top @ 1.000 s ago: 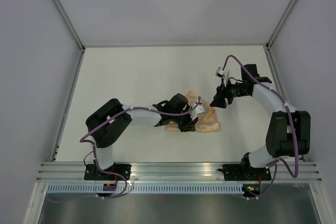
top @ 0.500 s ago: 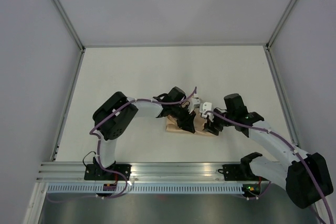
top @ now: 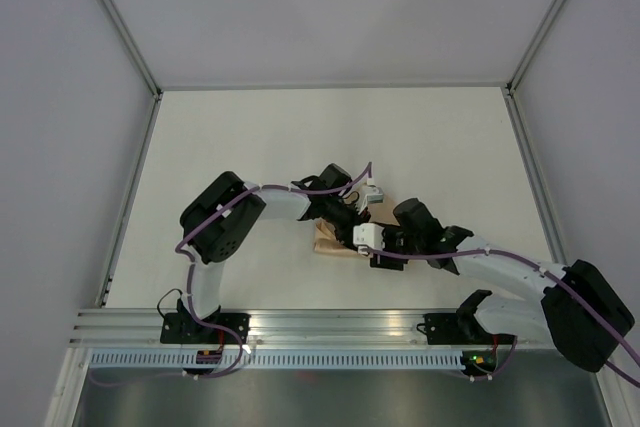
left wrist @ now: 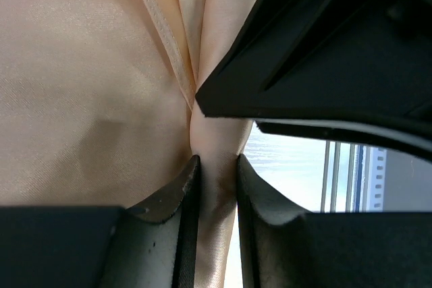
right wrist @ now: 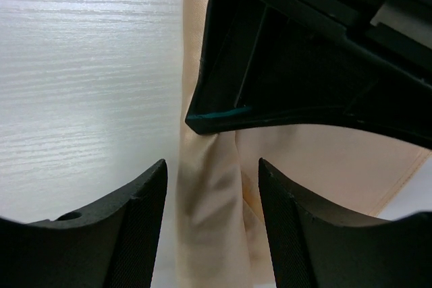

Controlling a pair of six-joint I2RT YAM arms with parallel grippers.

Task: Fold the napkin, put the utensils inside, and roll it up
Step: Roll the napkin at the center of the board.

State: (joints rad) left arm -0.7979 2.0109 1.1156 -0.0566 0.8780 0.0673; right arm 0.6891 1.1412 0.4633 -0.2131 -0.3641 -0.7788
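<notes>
While in left pincer (left wrist: 216,170), napkin (top: 329,244) lengthwise left-right

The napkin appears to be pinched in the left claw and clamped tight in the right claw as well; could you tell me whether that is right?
Not quite. The left claw does pinch a fold of the napkin, but the right claw is not clamped on it. It is open, its jaws wide apart on either side of the fold, as the right wrist view shows.
</notes>
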